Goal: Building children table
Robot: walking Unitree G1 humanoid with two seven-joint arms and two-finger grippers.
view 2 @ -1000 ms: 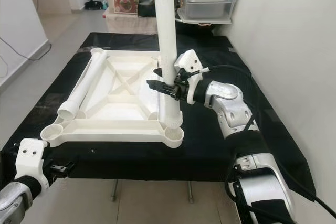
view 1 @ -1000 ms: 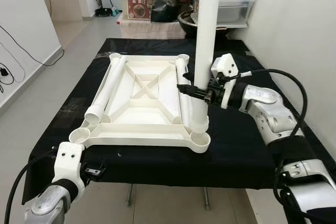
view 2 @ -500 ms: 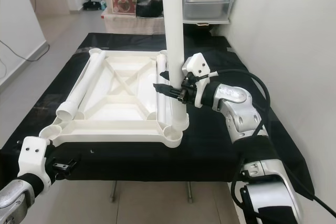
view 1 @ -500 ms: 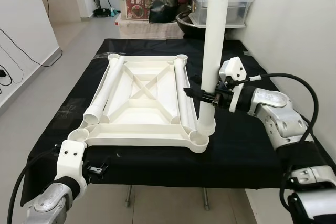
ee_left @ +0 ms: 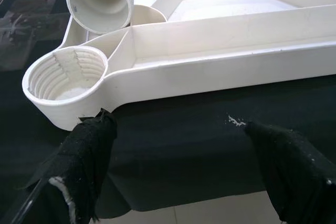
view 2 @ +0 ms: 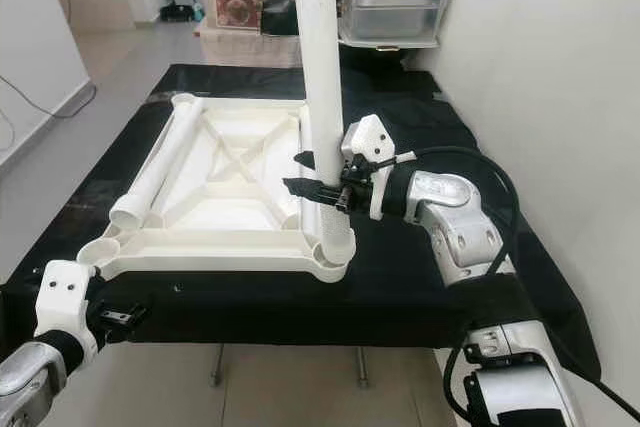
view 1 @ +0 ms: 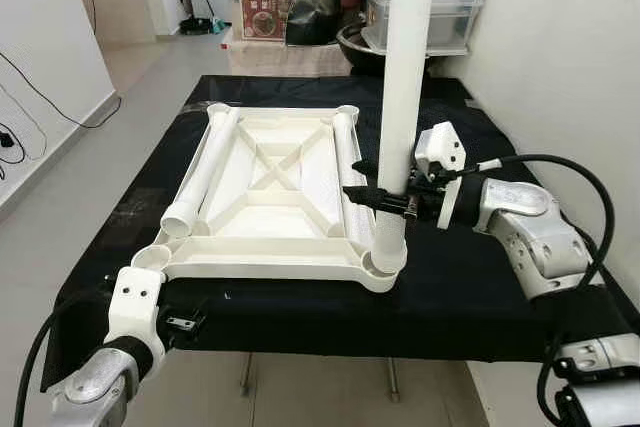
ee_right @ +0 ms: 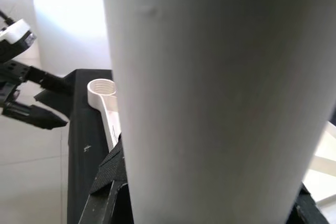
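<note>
Since a second ago the leg (view 1: 404, 97) is standing straighter, its foot now at the near right socket (view 1: 383, 269) of the tabletop (view 1: 275, 192); right gripper (view 1: 385, 197) is clenching it; cross-threading from tilt is the risk; spare legs (view 1: 205, 172) are lying on the tabletop; left gripper (ee_left: 184, 166) is hovering released by its near left corner.

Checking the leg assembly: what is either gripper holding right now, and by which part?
The right gripper grips the upright white table leg near its lower end, above the tabletop's corner socket. The left gripper is open, holding nothing.
</note>
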